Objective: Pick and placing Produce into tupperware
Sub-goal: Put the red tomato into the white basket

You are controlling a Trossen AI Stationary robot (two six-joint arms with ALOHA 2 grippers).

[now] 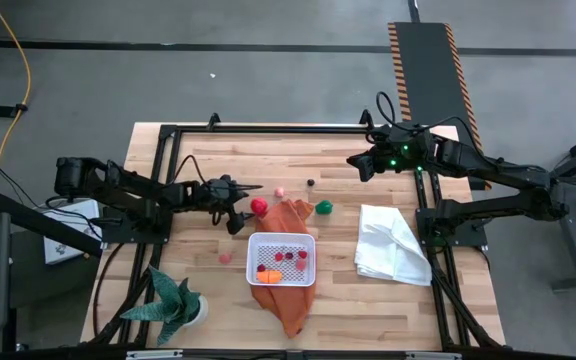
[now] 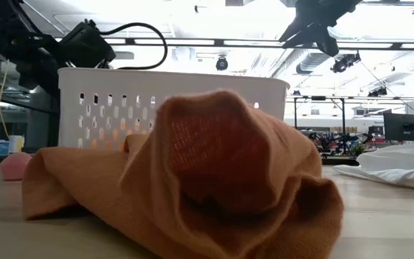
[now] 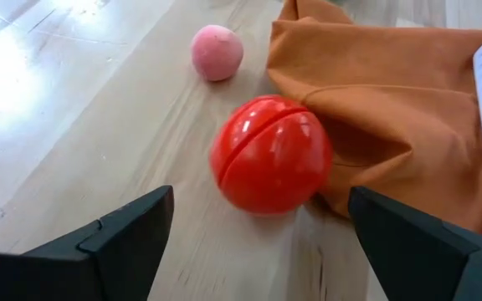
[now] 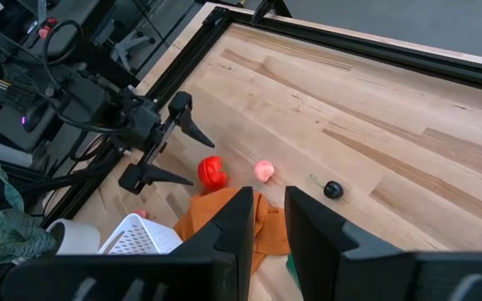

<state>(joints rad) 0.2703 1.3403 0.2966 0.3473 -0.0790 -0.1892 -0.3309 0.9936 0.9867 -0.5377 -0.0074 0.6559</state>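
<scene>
The white tupperware [image 1: 281,259] sits on an orange cloth [image 1: 290,214] and holds several small red and orange pieces. My left gripper [image 1: 234,207] is open and low at the table. Its fingers stand apart on either side of a red tomato-like ball [image 3: 270,155] just ahead of them, without touching it. The ball rests on the wood against the cloth's edge [image 3: 366,100]. A pink ball [image 3: 217,52], a dark piece [image 1: 310,183], a green piece [image 1: 323,208] and a pink piece [image 1: 226,257] lie loose on the table. My right gripper [image 4: 266,221] hangs slightly open, high over the far right side.
A crumpled white cloth [image 1: 392,246] lies to the right of the container. A green spiky potted plant [image 1: 175,304] stands at the near left corner. Black frame rails [image 1: 268,128] run along the far edge and both sides. Bare wood lies beyond the loose pieces.
</scene>
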